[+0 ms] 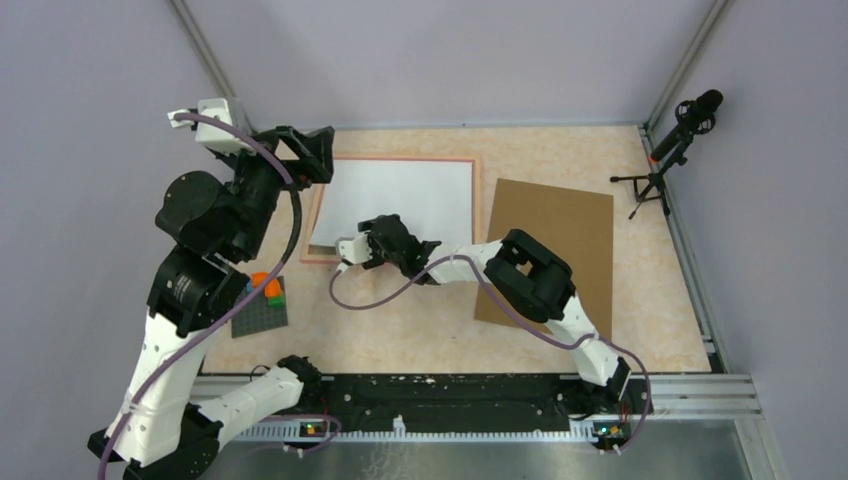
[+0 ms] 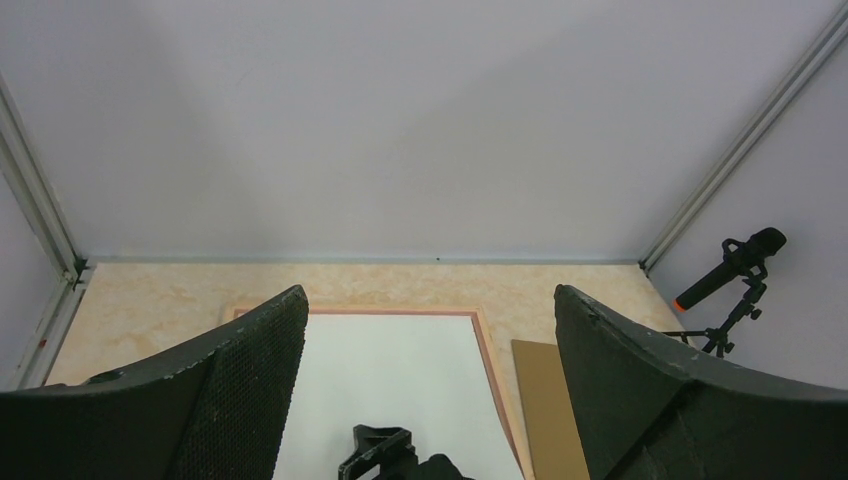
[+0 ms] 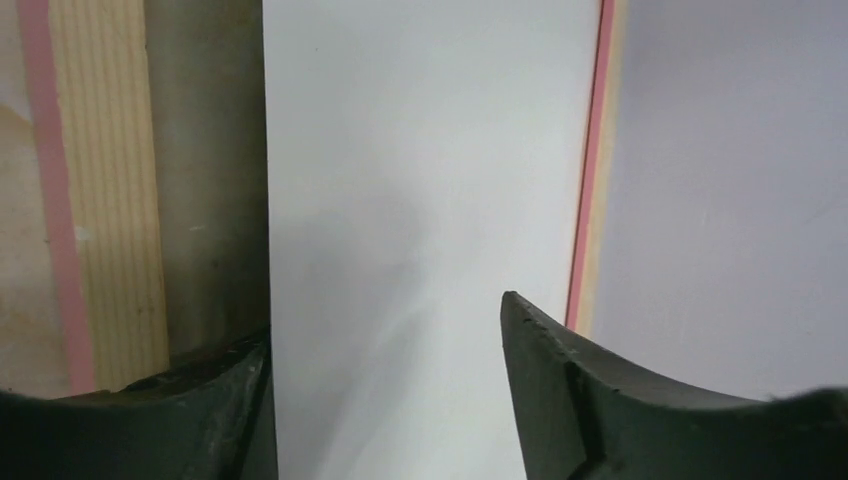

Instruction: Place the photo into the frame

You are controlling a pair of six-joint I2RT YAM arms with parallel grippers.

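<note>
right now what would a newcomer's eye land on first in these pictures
The big white sheet first: the photo lying blank side up within the pink-edged frame at the far left-centre of the table. Next the right pincer, jaws apart over the photo's near edge, and the brown cardboard to the frame's right.

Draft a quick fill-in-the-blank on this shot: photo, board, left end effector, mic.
1. The photo lies over the frame with its plain ___ side up.
2. In the top view, the brown cardboard board lies to the ___ of the frame.
3. The left end effector holds nothing; its jaws stand ___.
4. The microphone stands at the table's far-___ corner.

Missing words: white; right; open; right
</note>
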